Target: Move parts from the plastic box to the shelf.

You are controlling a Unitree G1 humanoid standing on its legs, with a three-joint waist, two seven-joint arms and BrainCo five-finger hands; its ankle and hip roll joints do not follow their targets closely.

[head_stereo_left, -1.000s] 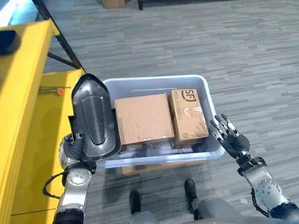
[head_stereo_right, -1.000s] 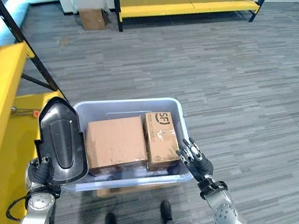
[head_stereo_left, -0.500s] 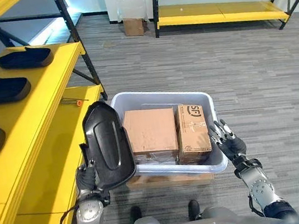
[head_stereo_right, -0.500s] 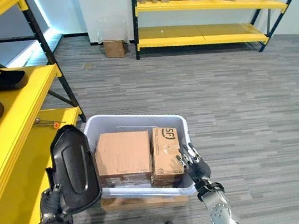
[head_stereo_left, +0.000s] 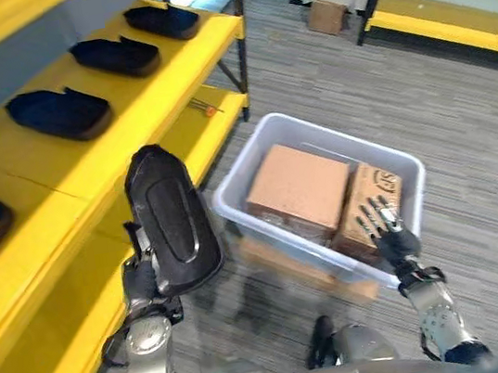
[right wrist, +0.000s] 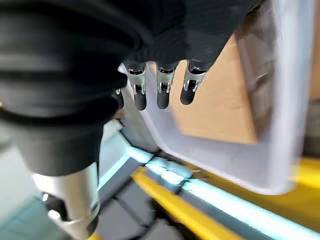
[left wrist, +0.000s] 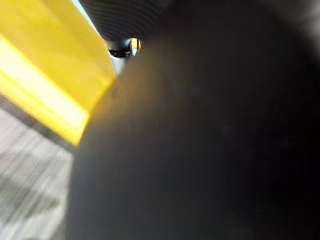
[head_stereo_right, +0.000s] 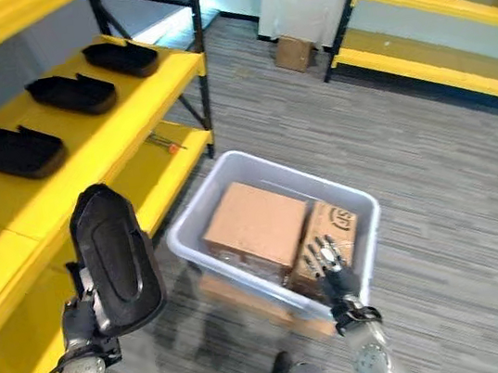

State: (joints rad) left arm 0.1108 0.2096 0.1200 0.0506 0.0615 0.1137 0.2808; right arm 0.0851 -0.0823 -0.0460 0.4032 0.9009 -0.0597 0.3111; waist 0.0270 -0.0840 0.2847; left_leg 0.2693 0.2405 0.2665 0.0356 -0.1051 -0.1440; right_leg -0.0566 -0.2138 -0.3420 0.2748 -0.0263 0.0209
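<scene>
The left hand (head_stereo_left: 139, 280) grips the lower end of a black, glossy, shield-shaped plastic part (head_stereo_left: 171, 219), holding it upright above itself so it clears the yellow shelf (head_stereo_left: 101, 138) just beyond. The right hand (head_stereo_left: 390, 240), fingers straight and empty, hovers over the grey plastic box (head_stereo_left: 308, 131) of cardboard cartons (head_stereo_left: 297, 184).

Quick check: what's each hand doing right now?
Left hand: shut on the black part, held upright beside the yellow shelf.
Right hand: open, holding nothing, above the plastic box.

The part (head_stereo_left: 173, 221) in the left hand (head_stereo_left: 141, 279) looks like smooth, semi-gloss black plastic. By the right hand (head_stereo_left: 390, 238), the box (head_stereo_left: 230, 183) is pale translucent plastic. It holds matt cardboard cartons (head_stereo_left: 298, 188).
</scene>
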